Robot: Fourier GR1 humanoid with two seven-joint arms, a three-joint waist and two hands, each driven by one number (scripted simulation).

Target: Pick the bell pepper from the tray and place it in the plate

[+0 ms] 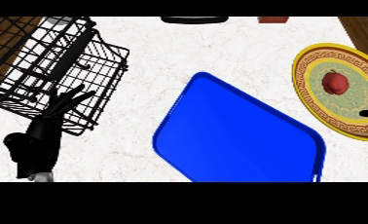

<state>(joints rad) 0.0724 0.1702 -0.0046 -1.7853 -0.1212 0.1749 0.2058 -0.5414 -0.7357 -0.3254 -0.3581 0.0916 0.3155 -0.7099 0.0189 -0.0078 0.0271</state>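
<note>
On patterned round plate, glossy red bell pepper, flat blue tray

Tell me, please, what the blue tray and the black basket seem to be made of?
The blue tray looks like smooth, glossy plastic: uniform colour, soft sheen, rounded raised rim. The black basket looks like thin coated metal wire: an open grid of rods; the coating is uncertain.

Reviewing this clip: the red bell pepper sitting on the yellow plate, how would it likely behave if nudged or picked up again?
The bell pepper looks small and rounded, so a nudge would probably make it roll or wobble across the plate. The plate's raised patterned rim would likely stop it. Its smooth, glossy-looking skin may be somewhat slippery to grasp. It seems light for its size, though that is only a guess.
</note>
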